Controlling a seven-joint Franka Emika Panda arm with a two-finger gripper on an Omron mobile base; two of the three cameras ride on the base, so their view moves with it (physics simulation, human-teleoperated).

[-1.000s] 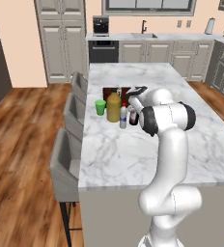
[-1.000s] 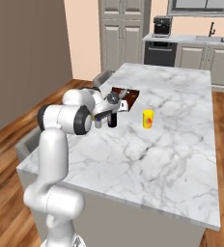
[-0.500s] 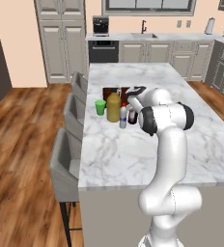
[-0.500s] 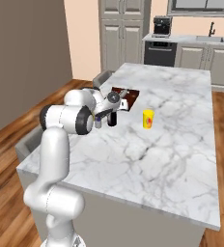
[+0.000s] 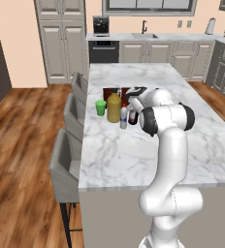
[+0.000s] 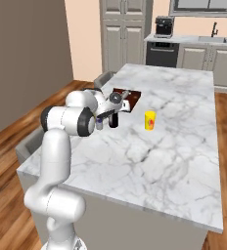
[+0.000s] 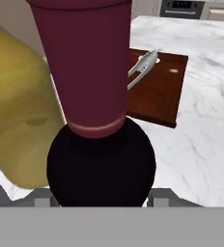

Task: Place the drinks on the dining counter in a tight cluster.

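The long white marble desk with grey veins carries everything, with grey padded stools along its left side in the left base view. On it the white robot arm reaches across to a group of things near the desk's stool side. A brown tray lies flat behind that group, with a pair of metal tongs resting on it. In front of the tray stands the squat yellow juice bottle with a yellow top; its label cannot be read. Just right of it in the left base view stands the small pale bottle, and just beside that the dark wine bottle, all three upright and close together. The hand view looks down the wine bottle's dark red neck to its black shoulders, with the yellow bottle just beside it. The gripper sits at the wine bottle, its fingers by the black shoulders. A green cup stands left of the juice bottle, and a small yellow cup stands well apart, toward the desk's middle. No writing is legible anywhere.
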